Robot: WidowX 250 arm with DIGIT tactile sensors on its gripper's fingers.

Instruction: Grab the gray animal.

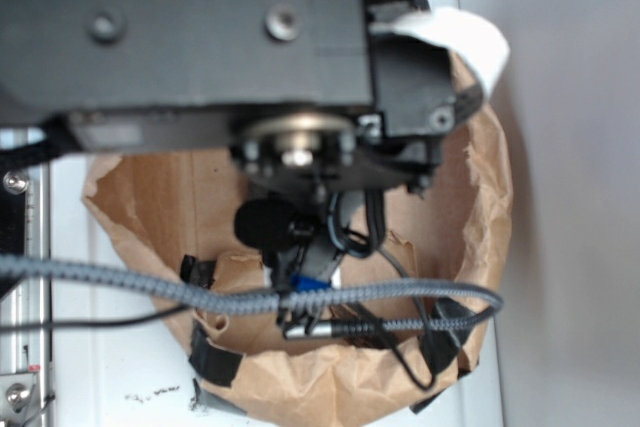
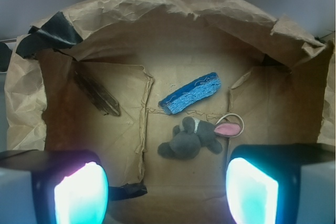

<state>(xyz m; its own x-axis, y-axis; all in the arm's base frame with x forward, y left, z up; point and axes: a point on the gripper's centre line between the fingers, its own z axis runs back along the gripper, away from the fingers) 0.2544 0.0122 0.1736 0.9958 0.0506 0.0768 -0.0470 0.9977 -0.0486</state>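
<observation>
a: gray animal (image 2: 191,139), where does it lie?

b: on the floor of the brown paper bag (image 2: 173,9), on its side, pink inner ear toward the right. the blue sponge (image 2: 190,94) lies just beyond it, slantwise, near but seemingly not touching.

a: and the claw?

b: the gripper (image 2: 167,195) is spread wide. in the wrist view its two fingers (image 2: 81,195) stand at the lower corners, glowing teal, well apart from each other. nothing sits between them and they touch nothing that i can see.

a: how does the plush sit relative to it?

b: ahead of the gap, a bit nearer the right finger than the left. the ear tip ends just above the right finger's top edge. the body is apart from both fingers.

a: anything hard to make out?

b: plenty in the exterior view. the black arm housing (image 1: 190,27) fills the top, and cables (image 1: 250,297) cross the bag's opening, so the plush is hidden there; only a sliver of blue shows. in the wrist view, a dark streak (image 2: 97,95) on the bag's left inner flap is unclear. the fingers there are cut off by the bottom edge.
</observation>
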